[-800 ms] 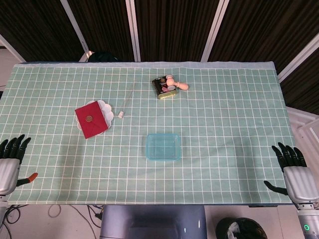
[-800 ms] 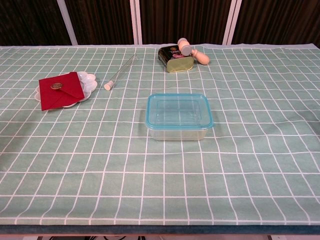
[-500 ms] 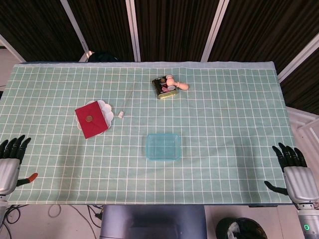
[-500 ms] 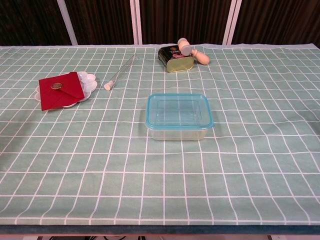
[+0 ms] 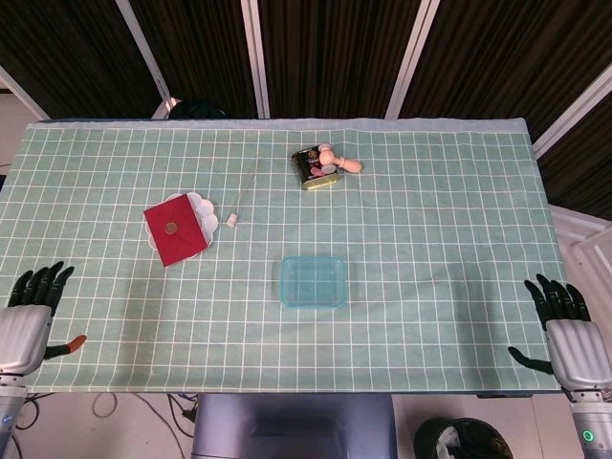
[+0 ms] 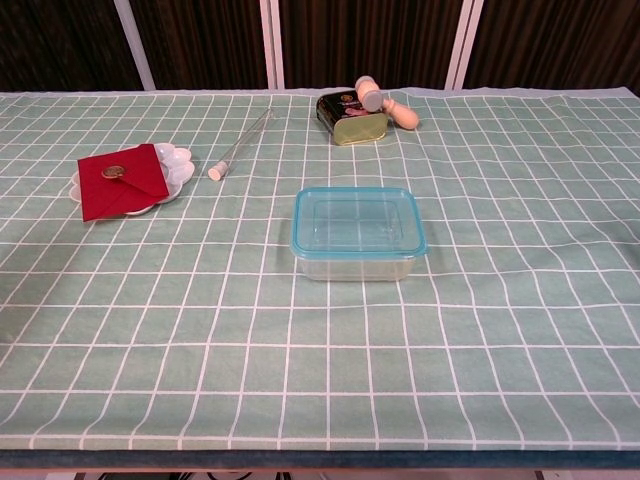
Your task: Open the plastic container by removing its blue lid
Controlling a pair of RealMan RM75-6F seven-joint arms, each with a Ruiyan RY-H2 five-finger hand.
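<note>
A clear plastic container (image 5: 312, 282) (image 6: 358, 236) with its blue lid (image 6: 358, 218) seated on top stands near the middle of the green checked tablecloth. My left hand (image 5: 29, 320) hovers at the table's near left corner, fingers spread and empty. At the near right corner my right hand (image 5: 566, 330) is likewise spread and empty. Both hands are far from the container. Neither hand shows in the chest view.
A red envelope (image 5: 175, 229) (image 6: 123, 179) lies on a white scalloped dish (image 6: 175, 167) at the left. A thin white rod (image 5: 241, 199) (image 6: 238, 147) lies beside it. A dark tin (image 5: 314, 167) (image 6: 351, 116) with a wooden mallet (image 6: 386, 105) sits at the back.
My left hand has shifted slightly inward. The right hand has barely moved. The container and other items are unmoved.
</note>
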